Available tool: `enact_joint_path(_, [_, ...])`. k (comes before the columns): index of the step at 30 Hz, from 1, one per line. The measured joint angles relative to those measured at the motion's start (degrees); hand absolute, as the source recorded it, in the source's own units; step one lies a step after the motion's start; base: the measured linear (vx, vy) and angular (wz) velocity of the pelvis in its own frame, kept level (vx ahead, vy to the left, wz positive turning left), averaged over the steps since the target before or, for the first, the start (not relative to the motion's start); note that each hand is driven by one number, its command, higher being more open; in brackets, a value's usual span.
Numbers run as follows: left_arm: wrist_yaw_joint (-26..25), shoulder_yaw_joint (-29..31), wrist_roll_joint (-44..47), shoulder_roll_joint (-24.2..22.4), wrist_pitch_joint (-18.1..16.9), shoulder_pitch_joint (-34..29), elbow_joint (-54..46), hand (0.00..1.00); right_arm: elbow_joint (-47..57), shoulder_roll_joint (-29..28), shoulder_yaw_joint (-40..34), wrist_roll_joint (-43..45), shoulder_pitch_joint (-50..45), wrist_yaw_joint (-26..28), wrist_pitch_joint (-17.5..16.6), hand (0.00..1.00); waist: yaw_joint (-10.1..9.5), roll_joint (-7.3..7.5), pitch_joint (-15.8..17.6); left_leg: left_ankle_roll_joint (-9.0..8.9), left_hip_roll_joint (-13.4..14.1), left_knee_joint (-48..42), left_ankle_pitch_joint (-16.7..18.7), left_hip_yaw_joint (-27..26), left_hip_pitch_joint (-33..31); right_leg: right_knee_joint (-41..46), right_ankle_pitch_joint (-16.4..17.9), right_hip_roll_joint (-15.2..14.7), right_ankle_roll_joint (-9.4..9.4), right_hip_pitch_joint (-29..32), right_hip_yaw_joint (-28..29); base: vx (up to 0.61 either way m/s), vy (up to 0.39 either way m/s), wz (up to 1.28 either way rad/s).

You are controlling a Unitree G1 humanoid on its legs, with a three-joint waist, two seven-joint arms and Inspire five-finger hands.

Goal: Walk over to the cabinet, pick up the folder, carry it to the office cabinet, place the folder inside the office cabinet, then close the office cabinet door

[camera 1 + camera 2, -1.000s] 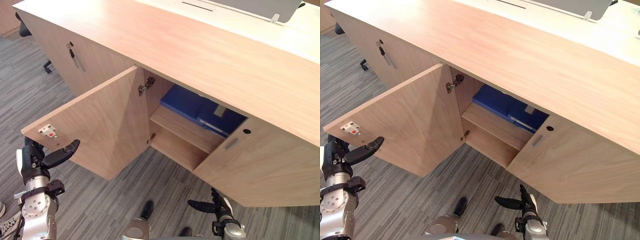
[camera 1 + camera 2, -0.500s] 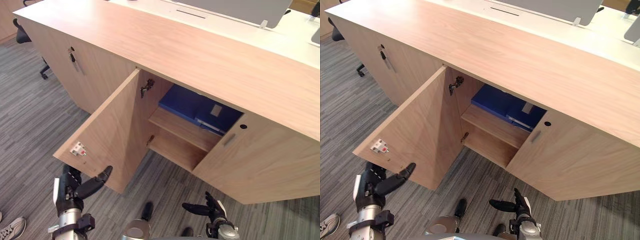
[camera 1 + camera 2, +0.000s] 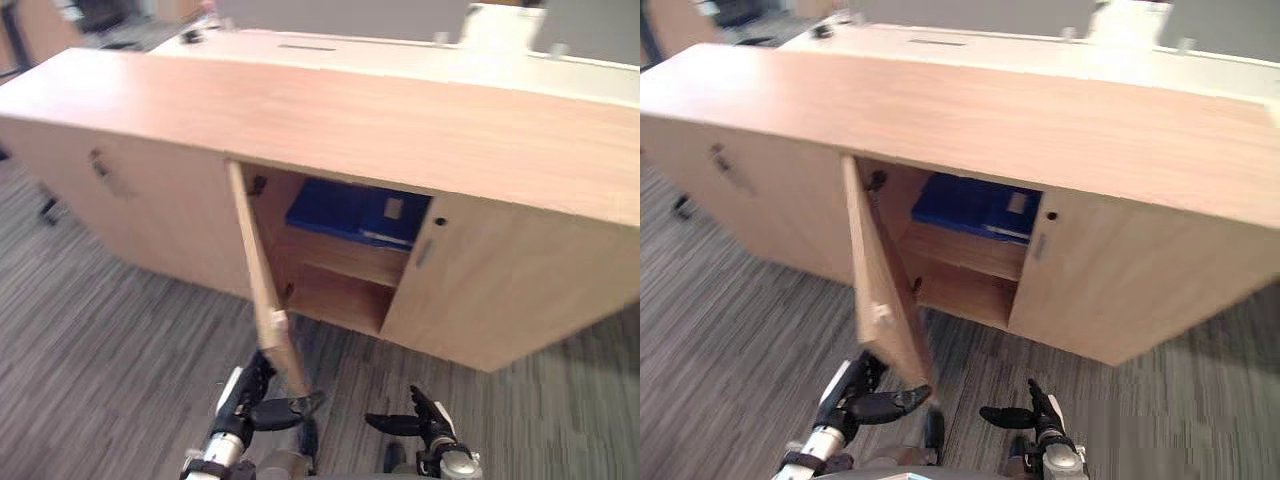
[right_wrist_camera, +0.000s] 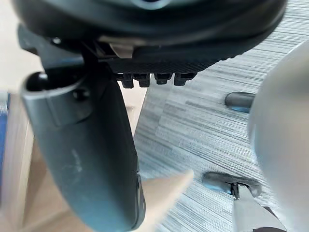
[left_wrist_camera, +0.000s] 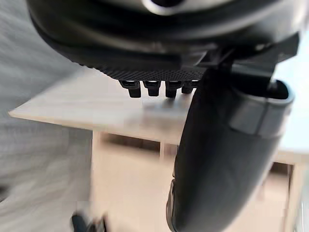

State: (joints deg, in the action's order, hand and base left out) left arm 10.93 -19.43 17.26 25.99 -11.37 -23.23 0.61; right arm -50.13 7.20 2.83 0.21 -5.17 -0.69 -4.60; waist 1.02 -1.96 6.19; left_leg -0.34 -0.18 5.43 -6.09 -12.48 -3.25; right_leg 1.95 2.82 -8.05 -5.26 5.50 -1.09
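1. While the door (image 3: 258, 270) of the office cabinet (image 3: 330, 120) stands swung well out, nearly edge-on to me, my left hand (image 3: 247, 400) sits low, just beside the door's bottom outer corner.
2. On that hand my fingers are loose and parted from the thumb, clamped on nothing. The thumb tip reaches toward the door's corner, and I cannot tell whether it touches the wood.
3. My right hand (image 3: 425, 428) hangs low over the grey striped carpet (image 3: 100, 340), apart from the cabinet and in front of the closed door (image 3: 500, 290). Its fingers are relaxed and spread, the thumb points across toward my left hand, and it holds nothing.
4. The folder (image 3: 340, 210), blue, lies flat on the upper shelf (image 3: 345, 258) inside the open compartment, with a pale label on the side facing me. Neither of my hands is near it.
5. A dark hinge (image 3: 258, 185) shows at the top of the open door's inner edge.
6. Right of the opening, the closed door carries a slim handle (image 3: 423, 252) and a dark round lock hole (image 3: 440, 221) near its upper corner, next to the gap.
7. Left of the opening, the far-left door (image 3: 140, 210) is shut and has its own handle.
8. Beyond the cabinet top runs a white desk (image 3: 400, 55) with grey panels (image 3: 340, 15) standing on it.
9. Seen from my left wrist, my thumb (image 5: 217, 159) looms in front of the pale wooden cabinet. Seen from my right wrist, the other thumb hangs over the striped carpet.
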Motion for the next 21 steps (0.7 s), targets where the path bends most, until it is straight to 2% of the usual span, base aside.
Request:
enact_joint_path(1, [2.94,-0.40,0.88,2.25,-0.07,2.35,-0.13,1.00,-0.01,0.51,0.04,-0.19,0.28,0.53,0.12,1.00,1.50,0.02,-0.38,0.43,0.11,0.00,0.29,-2.64,0.20,-0.12,-0.48,-0.01,0.88,0.92,1.61,-0.02,0.120,-1.17])
enact_joint_path(3, [4.46,0.35,0.87,4.32,-0.07,5.90,-0.12,1.00,-0.11,1.45,0.03,-0.35,-0.10,0.88,0.14,1.00,3.61,0.31,-0.54,0.94,0.15,0.01,0.91,-6.27,1.32,-0.92,-1.02,0.01,1.64,1.53,3.97,-0.03,0.096,-1.06])
enact_joint_path(5, [4.34,1.61,0.88,4.36,-0.08,8.23,-0.11,1.00,-0.19,2.58,-0.03,-0.35,-0.36,0.93,0.55,1.00,4.72,0.35,-0.61,0.57,0.30,0.01,1.50,-8.69,2.01,-2.04,-1.29,0.04,2.00,1.68,5.13,-0.01,0.059,-0.84])
enact_joint_path(8, [3.70,2.20,0.65,3.94,-0.11,13.23,0.35,1.00,-0.18,3.66,-0.15,-0.35,-2.43,0.90,0.60,1.00,6.00,0.36,-1.16,0.47,0.58,0.00,1.60,-9.00,2.09,-3.08,-1.41,0.58,2.16,1.76,5.80,0.02,0.021,-0.32])
enact_joint_path(10, [-0.57,2.31,-4.18,0.54,-0.31,17.93,3.13,1.00,-0.19,3.82,-0.28,-0.34,-4.49,0.61,0.97,1.00,6.70,0.34,-1.96,0.43,0.85,0.00,1.61,-8.97,2.19,-3.09,-1.47,0.93,2.22,1.86,5.93,0.07,-0.008,-0.01])
enact_joint_path(12, [-5.72,4.53,-9.90,-4.73,-0.22,23.62,8.87,1.00,-0.06,3.39,-0.33,-0.30,-4.72,0.31,1.09,1.00,7.67,0.39,-2.23,0.26,1.11,0.00,1.57,-8.96,2.21,-3.13,-1.54,1.26,2.31,1.86,6.04,0.07,-0.020,-0.03])
enact_joint_path(15, [-11.07,6.09,-16.17,-8.49,1.02,27.55,12.41,1.00,-0.03,3.11,-0.91,-0.32,-4.51,-0.18,1.09,1.00,7.93,0.40,-2.24,0.08,1.19,-0.01,1.79,-8.97,2.24,-3.34,-1.91,1.41,2.45,1.85,6.12,0.09,-0.023,-0.02])
enact_joint_path(16, [-13.30,7.05,-18.01,-10.43,1.31,28.39,13.45,1.00,-0.04,2.44,-2.20,-0.31,-4.51,-0.74,1.09,1.00,7.93,0.49,-2.24,0.05,1.11,-0.02,2.05,-9.00,2.33,-3.42,-3.10,1.41,2.45,1.85,6.45,0.11,-0.018,-0.01])
enact_joint_path(18, [-15.34,7.36,-19.22,-11.09,1.64,28.75,13.58,1.00,-0.04,1.77,-3.21,-0.30,-4.54,-1.31,1.11,1.00,7.93,0.79,-2.26,-0.03,0.93,-0.04,2.42,-9.20,2.68,-3.50,-5.18,1.35,2.08,1.80,7.05,0.15,-0.025,-0.06])
enact_joint_path(19, [-16.65,7.95,-20.24,-11.19,2.28,29.15,13.61,1.00,-0.04,1.27,-3.97,-0.28,-4.51,-1.73,1.12,1.00,7.90,1.02,-2.37,-0.22,0.88,-0.09,2.84,-9.58,3.25,-3.58,-7.85,1.25,1.54,1.68,7.16,0.10,-0.022,-0.13])
enact_joint_path(21, [-17.42,9.14,-20.68,-11.31,2.49,29.47,13.99,1.00,-0.04,1.03,-4.73,-0.26,-4.47,-1.76,1.13,1.00,7.77,0.89,-2.45,-0.50,1.12,-0.32,3.12,-10.13,3.70,-4.24,-8.89,1.64,0.64,1.09,7.33,0.13,-0.049,-0.19])
